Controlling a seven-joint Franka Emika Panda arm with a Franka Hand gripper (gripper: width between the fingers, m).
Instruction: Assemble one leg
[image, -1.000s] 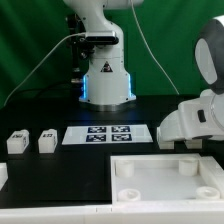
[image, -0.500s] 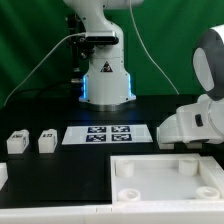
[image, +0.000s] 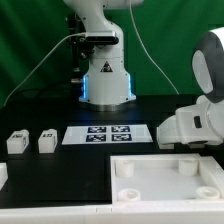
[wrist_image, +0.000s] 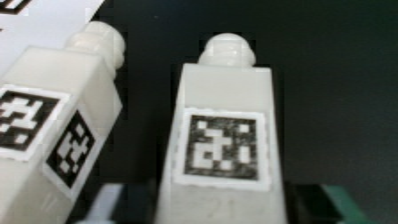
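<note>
Leg (wrist_image: 222, 135), a short white square post, lies flat on the black table (image: 60, 172) right under my wrist camera, its black-and-white tag facing up and its rounded peg (wrist_image: 222, 48) pointing away from me. My gripper (wrist_image: 228, 202) straddles the leg's near end: the fingers (wrist_image: 116, 203) are half open and closing, one on each side. A dark gap shows on at least one side, so I have hold of nothing. A second leg (wrist_image: 54, 120) lies just beside the first, slightly angled to it and apart from it.

In the exterior view my arm (image: 200, 115) fills the exterior view's right and the gripper shows there, with these two posts partly in sight just beneath it. A third leg (image: 16, 142) and a fourth leg (image: 46, 141) sit near each other at that view's left. The marker board (image: 108, 134) lies in the middle, and the large white tray (image: 165, 158) sits in front.
</note>
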